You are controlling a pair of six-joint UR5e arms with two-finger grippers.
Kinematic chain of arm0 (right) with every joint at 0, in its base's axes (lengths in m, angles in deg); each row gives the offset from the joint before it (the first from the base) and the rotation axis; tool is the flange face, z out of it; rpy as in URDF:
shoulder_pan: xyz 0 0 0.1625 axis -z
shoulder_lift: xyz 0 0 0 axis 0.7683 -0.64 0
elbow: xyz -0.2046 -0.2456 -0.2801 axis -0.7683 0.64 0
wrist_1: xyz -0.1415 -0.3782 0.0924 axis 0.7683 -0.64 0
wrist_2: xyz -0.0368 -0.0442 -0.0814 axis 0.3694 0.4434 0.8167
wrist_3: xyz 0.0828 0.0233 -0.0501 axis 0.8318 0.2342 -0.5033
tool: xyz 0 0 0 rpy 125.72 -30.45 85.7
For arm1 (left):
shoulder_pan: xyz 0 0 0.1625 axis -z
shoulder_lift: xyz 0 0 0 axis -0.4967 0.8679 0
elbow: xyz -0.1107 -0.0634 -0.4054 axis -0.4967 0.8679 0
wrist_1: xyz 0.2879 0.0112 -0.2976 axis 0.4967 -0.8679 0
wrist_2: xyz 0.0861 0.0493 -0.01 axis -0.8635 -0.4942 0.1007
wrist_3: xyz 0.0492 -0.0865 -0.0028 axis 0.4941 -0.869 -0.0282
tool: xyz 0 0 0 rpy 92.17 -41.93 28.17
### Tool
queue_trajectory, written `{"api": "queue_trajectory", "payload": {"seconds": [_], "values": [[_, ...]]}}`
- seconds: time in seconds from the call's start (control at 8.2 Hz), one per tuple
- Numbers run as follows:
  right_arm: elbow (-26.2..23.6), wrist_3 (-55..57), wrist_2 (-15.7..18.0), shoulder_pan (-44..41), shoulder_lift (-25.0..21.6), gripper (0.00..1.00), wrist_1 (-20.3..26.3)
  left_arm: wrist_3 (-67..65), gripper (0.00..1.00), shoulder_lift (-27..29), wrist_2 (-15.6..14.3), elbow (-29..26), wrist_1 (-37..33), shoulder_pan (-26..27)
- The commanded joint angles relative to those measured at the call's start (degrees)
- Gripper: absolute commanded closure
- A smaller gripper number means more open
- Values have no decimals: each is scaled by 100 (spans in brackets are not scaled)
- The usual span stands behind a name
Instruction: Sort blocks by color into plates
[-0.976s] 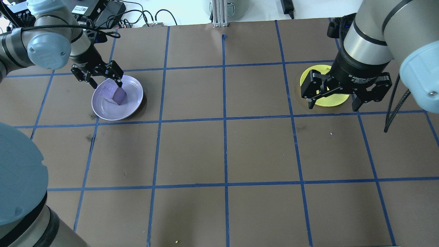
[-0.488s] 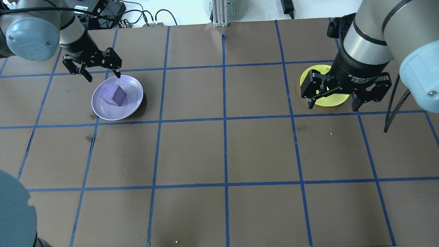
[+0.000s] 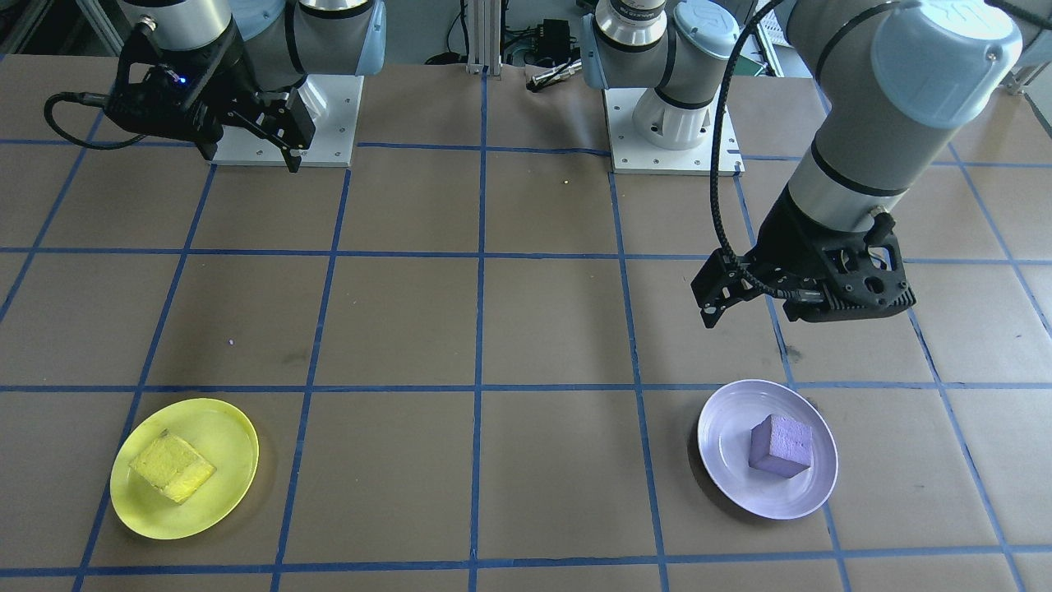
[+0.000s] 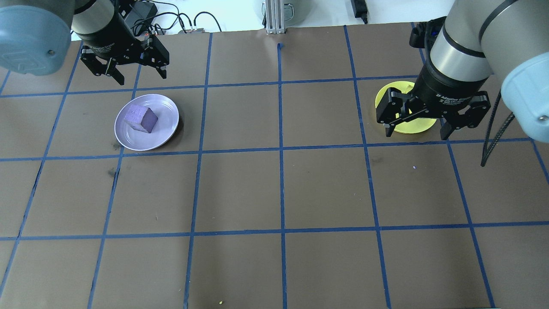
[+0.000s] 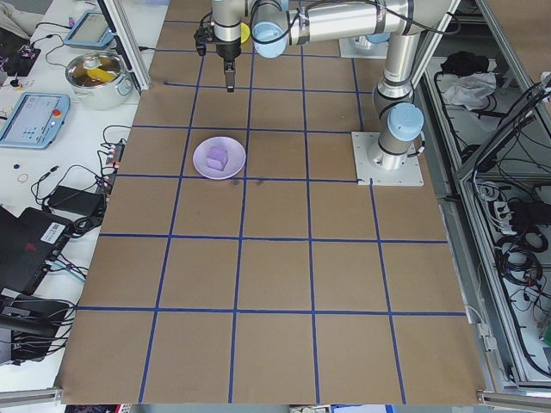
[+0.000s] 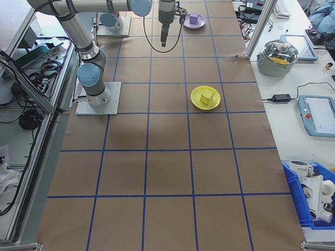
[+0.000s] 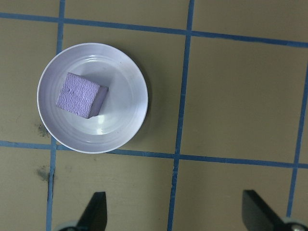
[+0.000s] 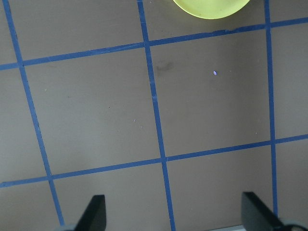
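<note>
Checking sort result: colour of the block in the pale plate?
Light purple block, in the lavender-white plate; clearest in the left wrist view.

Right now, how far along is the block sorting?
Sorting looks done: the purple block lies in the lavender plate, and the yellow block lies in the yellow plate. Nothing is in hand: the left pincer and right pincer are open and empty. No block is left on the table.

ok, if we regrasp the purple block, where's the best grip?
Come straight down on the purple block and close on two opposite flat sides. It sits flat but rotated in the lavender plate, so yaw the left tool to match; the shallow rim probably blocks side approaches.
</note>
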Motion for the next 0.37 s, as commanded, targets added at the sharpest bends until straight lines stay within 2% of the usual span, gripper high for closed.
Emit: {"api": "queue_trajectory", "payload": {"seconds": [0.0, 0.24], "values": [[0, -8, 8, 0, -33, 0, -14, 9, 0, -188, 7, 9, -15, 50], [0, -365, 17, 0, 11, 0, -40, 18, 0, -197, 7, 9, -6, 76]]}}
